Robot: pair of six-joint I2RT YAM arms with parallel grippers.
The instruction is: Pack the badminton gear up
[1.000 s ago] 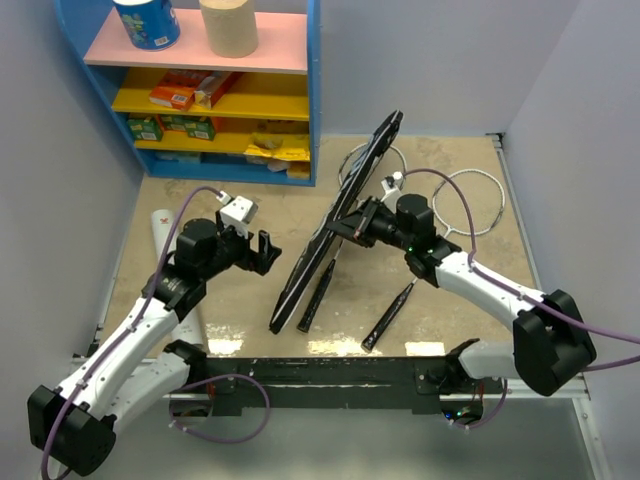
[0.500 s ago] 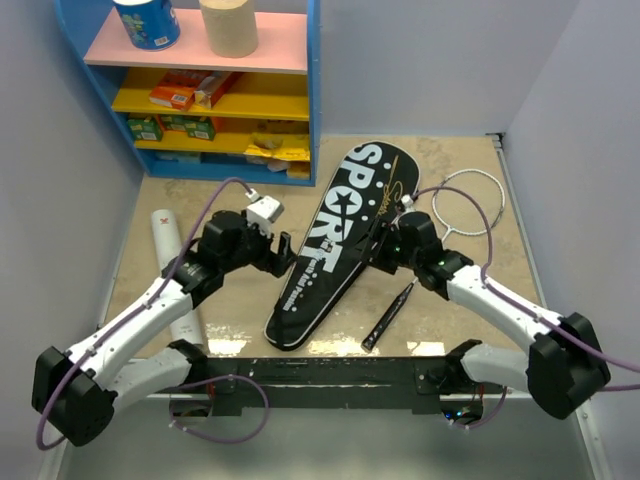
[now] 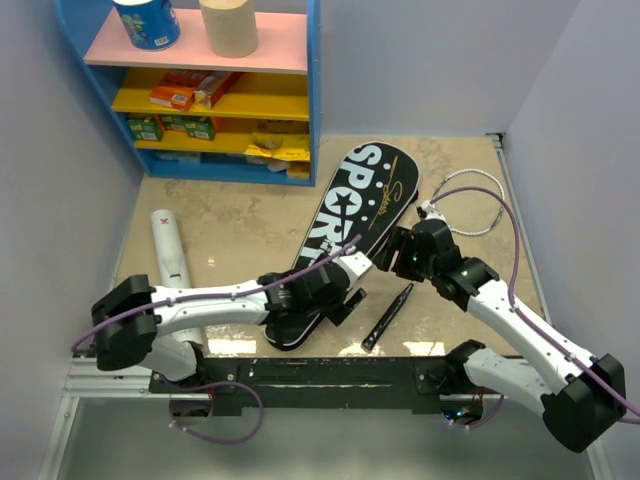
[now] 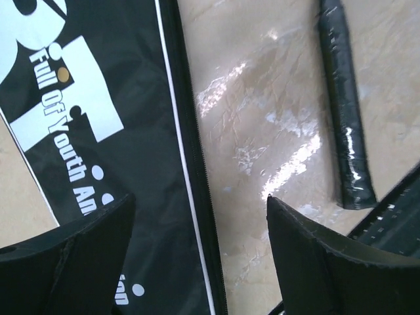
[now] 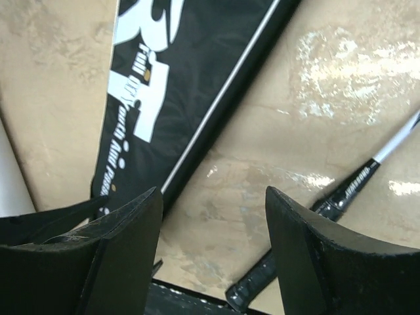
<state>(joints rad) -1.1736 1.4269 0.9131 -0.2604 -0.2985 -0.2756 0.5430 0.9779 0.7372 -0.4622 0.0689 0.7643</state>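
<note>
The black racket bag (image 3: 355, 205) is lying flat on the desk (image 3: 240, 215), SPORT lettering facing up, stretching diagonally from near the blue shelf (image 3: 312, 100) down toward the arms' bases. The left end effector (image 4: 200, 198) is hovering released over the bag's narrow lower end, straddling its edge and gripping nothing. The right end effector (image 5: 213, 190) is hanging released and empty just beside the bag's right edge. A black racket handle (image 3: 388, 317) is lying on the desk right of the bag. A white racket head (image 3: 475, 212) is resting near the right wall, and the white tube (image 3: 170, 255) is lying well apart at left.
</note>
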